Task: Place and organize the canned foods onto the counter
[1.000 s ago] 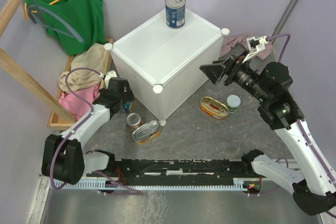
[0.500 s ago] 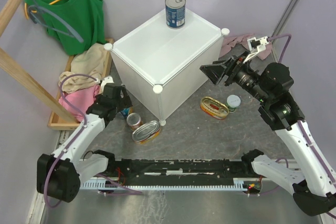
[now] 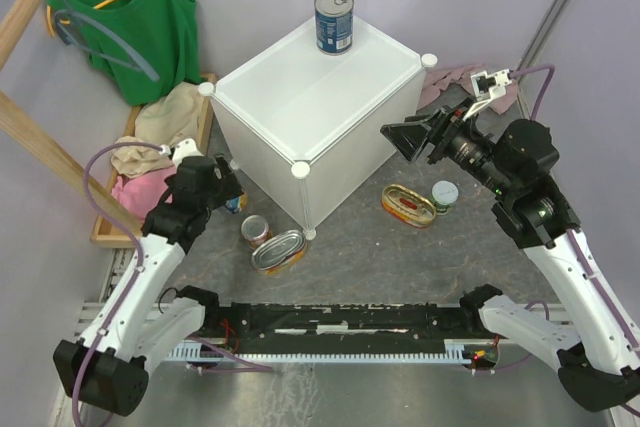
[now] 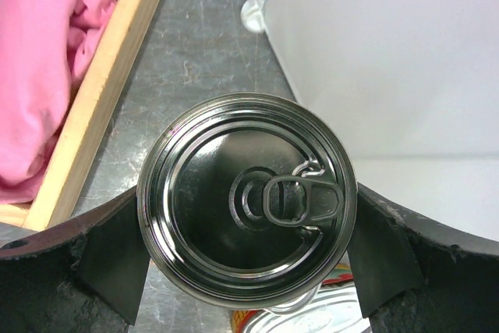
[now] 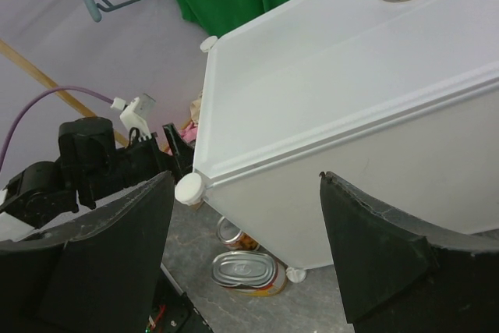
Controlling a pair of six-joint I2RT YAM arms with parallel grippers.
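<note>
Transfer of a second can up to the counter (image 3: 320, 97) is, by our reading, the step we are carrying out. We are clamping the left gripper (image 4: 248, 241) on a round pull-tab can (image 4: 234, 154), one finger pressing each side, and we are holding it beside the counter's left wall, over the grey table (image 3: 350, 247), not yet above the top panel. Its label is mostly hiding under the wrist; only a sliver of blue is showing from above.

A tall blue can (image 3: 334, 20) is standing upright at the counter's far corner. Four more are sitting on the table: a small orange-red can (image 3: 256, 230) touching an oval tin (image 3: 279, 250) by the near corner, and a second oval tin (image 3: 408, 205) just beside a small green-white can (image 3: 445, 193) on the right.

We are hanging the right gripper (image 3: 400, 137) off the counter's right corner, jaws spread and empty.

Next, we are judging, the held can needs raising above the top edge, carrying rightward over the panel, and setting down upright near the blue one, leaving room for the rest.
</note>
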